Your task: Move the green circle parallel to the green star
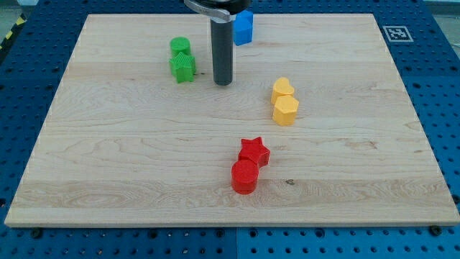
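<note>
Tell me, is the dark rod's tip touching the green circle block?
No. My tip stands on bare wood to the view's right of the green circle block and green star block, with a gap between.

Only the lowest part of the arm shows. It is a straight, round rod, dark grey to near black, with a smooth matt surface and a faint paler sheen running down its length. Its width stays the same from top to bottom. My tip [223, 83] is cut flat and blunt, with a plain edge and no pad or cap that can be made out. Above the tip, at the rod's upper end, sits a wider dark collar with a thin light-coloured rim. No cables, screws or markings are visible.
</note>
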Controlling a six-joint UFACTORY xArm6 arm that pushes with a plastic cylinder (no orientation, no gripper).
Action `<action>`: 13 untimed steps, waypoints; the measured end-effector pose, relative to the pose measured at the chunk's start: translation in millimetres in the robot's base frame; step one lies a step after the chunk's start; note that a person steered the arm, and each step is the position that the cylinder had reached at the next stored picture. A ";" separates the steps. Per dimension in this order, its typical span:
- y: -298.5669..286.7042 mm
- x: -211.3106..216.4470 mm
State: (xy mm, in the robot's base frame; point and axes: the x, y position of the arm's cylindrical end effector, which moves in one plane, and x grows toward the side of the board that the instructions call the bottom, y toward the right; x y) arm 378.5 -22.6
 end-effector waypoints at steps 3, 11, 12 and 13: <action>-45.7 -0.8; -111.1 -17.2; -112.3 -19.5; -113.7 -40.1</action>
State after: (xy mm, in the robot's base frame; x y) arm 338.3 -136.3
